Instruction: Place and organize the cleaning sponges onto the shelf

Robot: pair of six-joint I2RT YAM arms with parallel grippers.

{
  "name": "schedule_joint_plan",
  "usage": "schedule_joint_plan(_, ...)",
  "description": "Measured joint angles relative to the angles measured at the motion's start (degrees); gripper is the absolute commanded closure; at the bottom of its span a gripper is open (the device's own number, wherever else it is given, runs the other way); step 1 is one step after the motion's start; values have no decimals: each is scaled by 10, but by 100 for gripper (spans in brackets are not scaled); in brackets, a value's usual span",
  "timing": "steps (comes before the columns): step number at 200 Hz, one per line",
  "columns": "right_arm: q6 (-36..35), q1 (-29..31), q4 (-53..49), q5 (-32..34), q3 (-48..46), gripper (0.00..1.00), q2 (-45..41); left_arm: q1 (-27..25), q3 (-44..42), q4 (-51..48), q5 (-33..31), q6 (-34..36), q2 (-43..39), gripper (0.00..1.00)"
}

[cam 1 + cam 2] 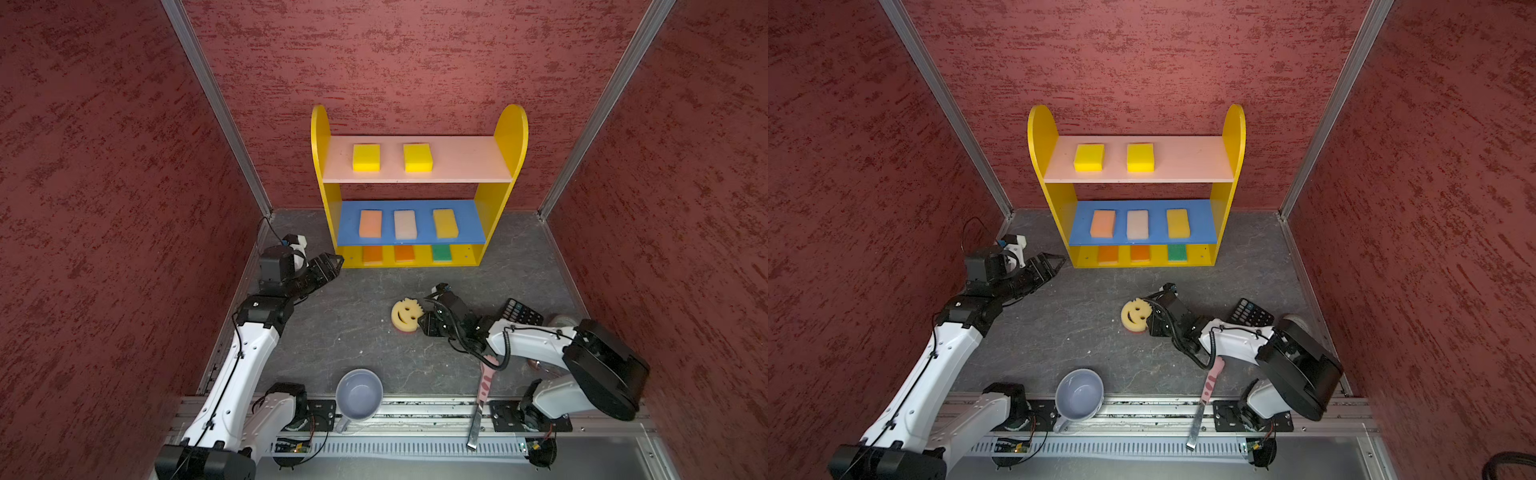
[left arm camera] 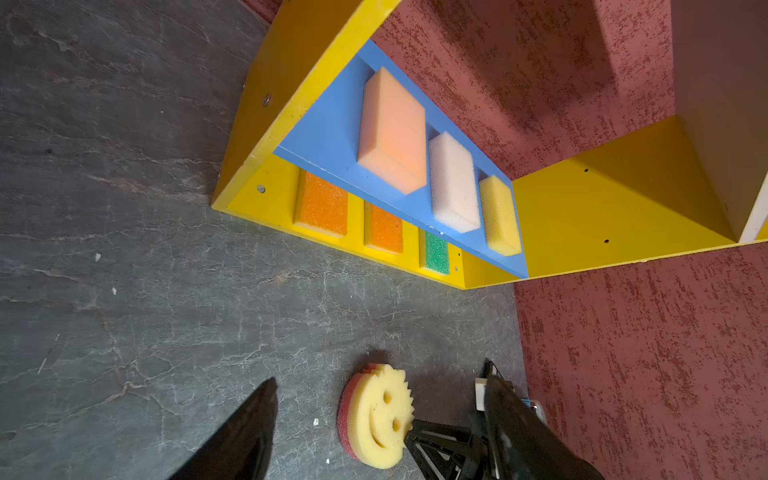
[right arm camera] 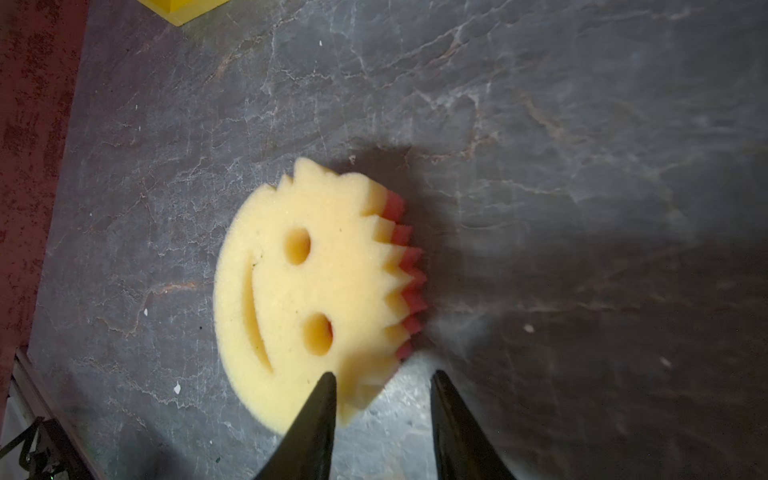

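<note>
Tool [image 3: 383,373] half-open, touching smiley sponge [image 3: 299,291].

The round sponge [image 1: 405,315] lies on the table [image 1: 353,332] between the shelf [image 1: 511,133] and the mug [image 1: 358,395].

We stand in a robot test booth, not a home: red textured panels [image 1: 83,208] in aluminium framing [image 1: 219,108] box in the slate-look floor [image 1: 353,340] beyond our fingers [image 2: 249,436], and behind them both arms [image 1: 245,357] bolt onto a slotted rail [image 1: 415,409].
</note>
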Motion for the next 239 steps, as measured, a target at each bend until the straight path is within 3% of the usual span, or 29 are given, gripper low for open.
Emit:
schedule_joint_plan(26, 21, 0, 39, -8, 10, 100, 26, 0, 0, 0, 1, 4, 2, 22)
schedule_joint_plan(82, -21, 0, -11, -7, 89, 100, 24, 0, 0, 0, 0, 11, 1, 22)
schedule_joint_plan(153, -153, -36, -199, 63, 237, 100, -132, 1, 0, 0, 0, 15, 1, 22)
schedule_joint_plan(193, -214, -85, -301, 108, 382, 100, -174, 1, 0, 0, -1, 15, 1, 22)
schedule_joint_plan(239, -259, -134, -388, 141, 603, 100, -129, 1, 0, 0, -1, 15, 0, 22)
